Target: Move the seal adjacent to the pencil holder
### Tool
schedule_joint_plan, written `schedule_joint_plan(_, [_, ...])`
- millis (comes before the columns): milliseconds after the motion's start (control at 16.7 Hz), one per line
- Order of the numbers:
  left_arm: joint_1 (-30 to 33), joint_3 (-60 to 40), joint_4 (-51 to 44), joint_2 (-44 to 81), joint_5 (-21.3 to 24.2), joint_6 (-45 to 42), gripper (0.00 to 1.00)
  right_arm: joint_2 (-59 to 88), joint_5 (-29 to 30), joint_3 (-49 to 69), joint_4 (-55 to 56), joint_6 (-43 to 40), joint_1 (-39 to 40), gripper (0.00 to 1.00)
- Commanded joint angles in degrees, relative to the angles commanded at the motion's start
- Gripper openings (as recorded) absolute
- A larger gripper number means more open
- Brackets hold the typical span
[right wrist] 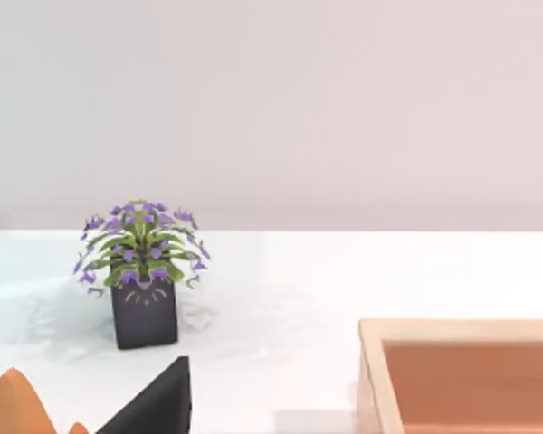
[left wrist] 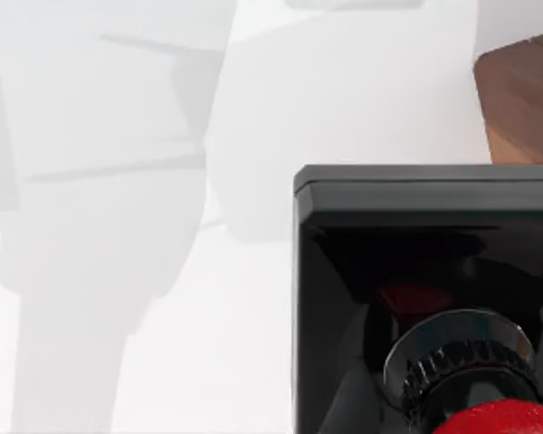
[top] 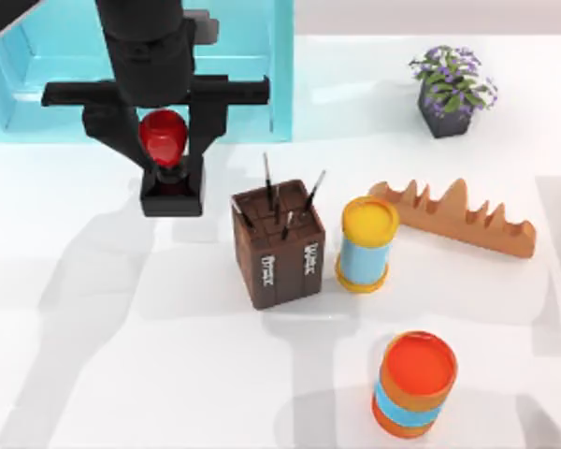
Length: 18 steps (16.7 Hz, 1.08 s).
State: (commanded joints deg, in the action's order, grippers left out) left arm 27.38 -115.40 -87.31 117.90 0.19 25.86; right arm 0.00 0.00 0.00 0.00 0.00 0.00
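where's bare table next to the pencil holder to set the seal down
The pencil holder's left side is free: bare table runs from it toward the table's left edge, below the seal held by the left gripper. The strip in front of the holder is also open. Its right side is crowded by the yellow-topped blue cylinder, with the wooden rack beyond it.

White tabletop (top: 122, 374). Seal (top: 165, 159), red knob on black base, is clasped at the knob by the left gripper (top: 164, 140), left of the pencil holder (top: 279, 245) and apart from it. Yellow-topped blue cylinder (top: 366, 245) is set just right of the holder.
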Motion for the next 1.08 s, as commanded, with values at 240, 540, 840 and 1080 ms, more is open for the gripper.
schedule_joint_plan(240, [0.1,1.47,1.18,-0.12,-0.03,0.05,0.0,0.0,0.0,0.0,0.0,0.0,0.0,1.0])
schedule_joint_plan(540, [0.1,1.47,1.18,-0.12,-0.03,0.05,0.3,0.0,0.0,0.0,0.0,0.0,0.0,1.0])
schedule_joint_plan(840, [0.1,1.47,1.18,-0.12,-0.03,0.05,0.68,0.0,0.0,0.0,0.0,0.0,0.0,1.0])
schedule_joint_plan(1080, [0.1,1.47,1.18,-0.12,-0.03,0.05,0.98,0.0,0.0,0.0,0.0,0.0,0.0,1.0])
